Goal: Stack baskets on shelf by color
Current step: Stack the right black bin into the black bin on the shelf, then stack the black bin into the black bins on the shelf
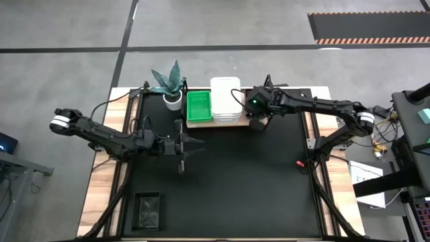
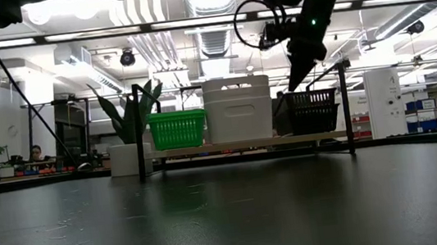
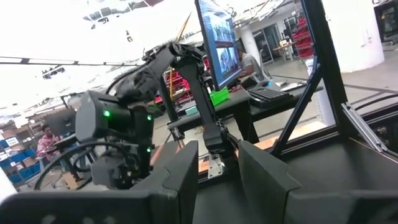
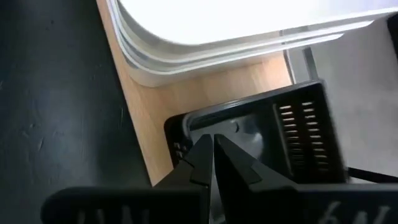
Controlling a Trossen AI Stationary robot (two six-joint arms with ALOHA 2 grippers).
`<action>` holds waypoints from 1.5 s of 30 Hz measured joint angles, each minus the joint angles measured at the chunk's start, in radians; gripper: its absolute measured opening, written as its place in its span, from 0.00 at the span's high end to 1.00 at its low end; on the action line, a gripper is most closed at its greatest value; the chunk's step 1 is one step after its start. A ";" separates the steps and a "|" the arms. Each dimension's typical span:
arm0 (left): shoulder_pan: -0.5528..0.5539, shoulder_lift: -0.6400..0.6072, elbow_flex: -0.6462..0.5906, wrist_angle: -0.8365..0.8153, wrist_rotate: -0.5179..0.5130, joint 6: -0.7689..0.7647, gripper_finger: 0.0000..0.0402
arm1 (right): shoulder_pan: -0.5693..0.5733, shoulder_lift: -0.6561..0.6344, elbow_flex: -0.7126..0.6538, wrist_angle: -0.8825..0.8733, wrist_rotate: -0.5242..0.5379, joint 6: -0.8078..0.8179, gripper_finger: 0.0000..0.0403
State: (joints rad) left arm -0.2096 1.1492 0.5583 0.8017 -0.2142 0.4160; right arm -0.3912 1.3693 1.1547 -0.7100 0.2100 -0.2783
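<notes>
- Black table top [image 1: 222, 181] fills the high view's lower centre.
- Light-brown wooden shelf [image 1: 201, 124] at upper centre holds stacked white plastic baskets [image 1: 225, 101], a green slotted basket [image 1: 199, 106] and a black slotted basket [image 4: 292, 137].
- Right gripper [image 4: 213, 163], fingers pinched together, hangs over the black basket's rim.
- Left gripper [image 1: 195, 145], fingers apart, hovers mid-table.
- 1 small black tray [image 1: 147, 210] lies lower left.

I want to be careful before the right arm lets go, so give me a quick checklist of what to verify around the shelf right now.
1. Black basket on the shelf: ok, at its end beside the white stack.
2. Right gripper shut on the black basket's rim: ok.
3. Green basket on the shelf: ok.
4. Another black basket remains on the table: not ok.
5. Left gripper away from the shelf: ok, open, empty.
</notes>
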 joint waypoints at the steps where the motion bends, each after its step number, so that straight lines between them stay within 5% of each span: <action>1: 0.000 0.000 0.000 -0.001 0.000 -0.001 0.75 | 0.000 0.000 -0.017 0.019 0.000 0.006 0.98; 10: 0.000 0.000 0.000 -0.002 0.000 -0.017 0.75 | 0.000 0.000 -0.147 0.222 0.000 0.044 0.98; 17: -0.001 0.000 0.000 -0.001 0.000 -0.068 0.75 | 0.036 -0.023 -0.025 0.115 0.002 0.078 0.98; 25: -0.041 0.070 -0.001 -0.027 0.001 -0.363 0.75 | 0.250 -0.129 -0.079 0.205 0.000 0.147 0.98; 34: -0.163 0.174 0.003 -0.045 0.001 -0.626 0.75 | 0.544 -0.207 -0.333 0.639 0.132 0.098 0.98; 45: -0.318 0.218 0.253 -0.660 -0.079 -1.195 0.75 | 0.667 -0.216 -0.407 0.774 0.139 0.003 0.98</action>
State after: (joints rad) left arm -0.5273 1.3675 0.8114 0.1419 -0.2929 -0.7785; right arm 0.2759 1.1534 0.7475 0.0645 0.3488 -0.2758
